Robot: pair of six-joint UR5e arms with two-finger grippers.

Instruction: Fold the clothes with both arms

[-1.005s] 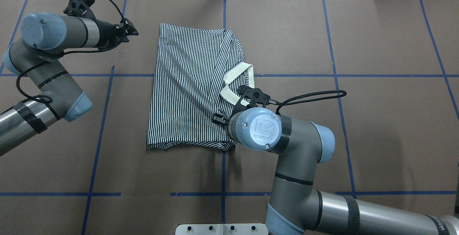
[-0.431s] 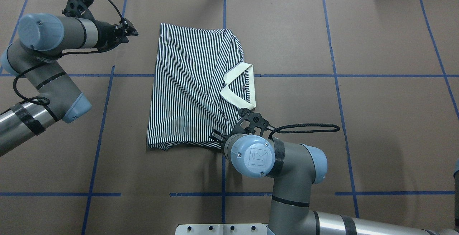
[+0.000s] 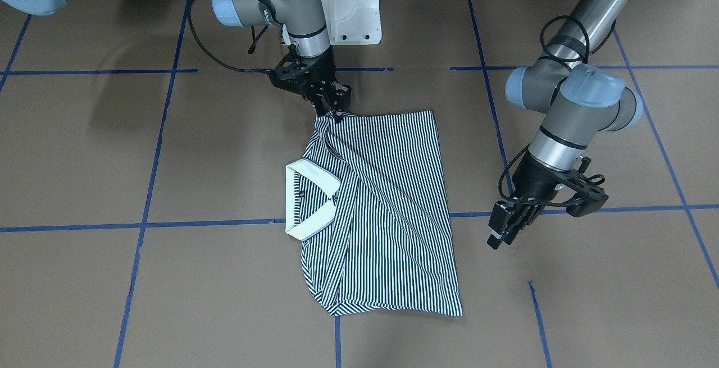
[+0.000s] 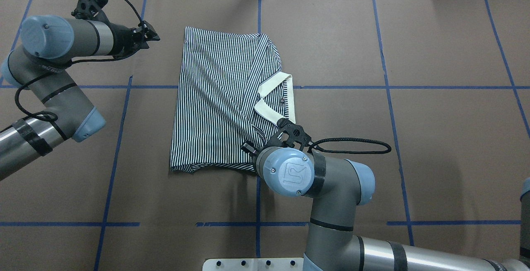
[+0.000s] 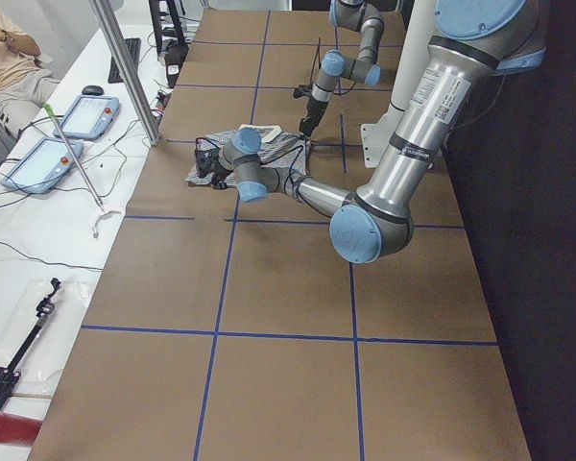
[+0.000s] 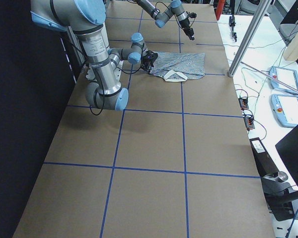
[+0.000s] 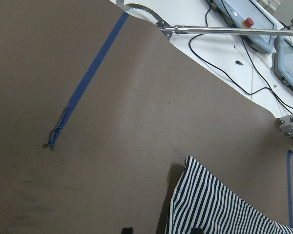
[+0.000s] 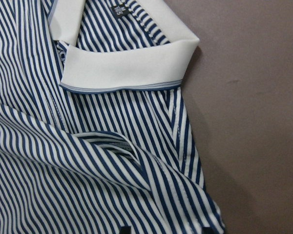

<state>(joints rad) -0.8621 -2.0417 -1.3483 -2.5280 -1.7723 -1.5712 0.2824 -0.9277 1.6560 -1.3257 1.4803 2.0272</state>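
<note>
Polo shirt [image 4: 223, 101] lies half-folded mid-tabletop [image 4: 434, 138]; right hand [image 3: 331, 110] has slid from collar [image 4: 276, 99] toward near corner, fingers half open at fabric; left hand [image 3: 508, 227] hovers aside, empty, narrow

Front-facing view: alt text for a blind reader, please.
A striped polo shirt lies partly folded on a brown table; the right gripper meets its corner nearest the robot, while the left gripper hovers beside it, clear of the cloth.

Bare table [image 4: 434, 147] lies open on most sides of the left hand [image 3: 508, 225]. Only the folded polo shirt [image 4: 219, 109] beside it and the right hand [image 3: 331, 101] at the shirt's corner stand in the way.
</note>
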